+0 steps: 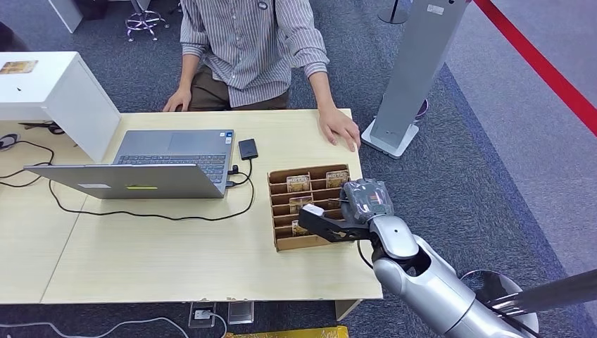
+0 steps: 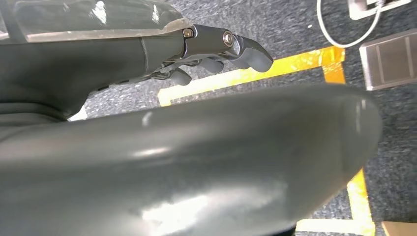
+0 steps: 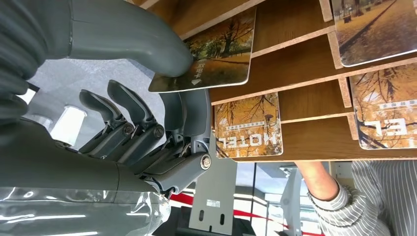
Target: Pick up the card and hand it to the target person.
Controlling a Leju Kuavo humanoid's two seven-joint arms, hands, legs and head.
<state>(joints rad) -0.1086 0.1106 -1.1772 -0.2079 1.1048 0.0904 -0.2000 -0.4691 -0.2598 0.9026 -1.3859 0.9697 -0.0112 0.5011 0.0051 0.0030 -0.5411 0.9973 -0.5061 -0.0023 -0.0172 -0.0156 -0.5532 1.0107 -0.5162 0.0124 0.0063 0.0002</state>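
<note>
Our right hand (image 1: 343,215) sits low centre-right in the head view, at the front of the cardboard rack (image 1: 279,211). Thumb (image 3: 142,37) and a finger pinch the card (image 3: 216,54) by its corner, card still in its slot. More cards (image 3: 248,126) sit in neighbouring slots. Left hand (image 2: 216,54) hangs over carpet, fingers extended, holding nothing. Beyond the rack: the person's hand (image 1: 339,128) flat on the bench (image 1: 141,260), laptop (image 1: 151,165) centre-left.
</note>
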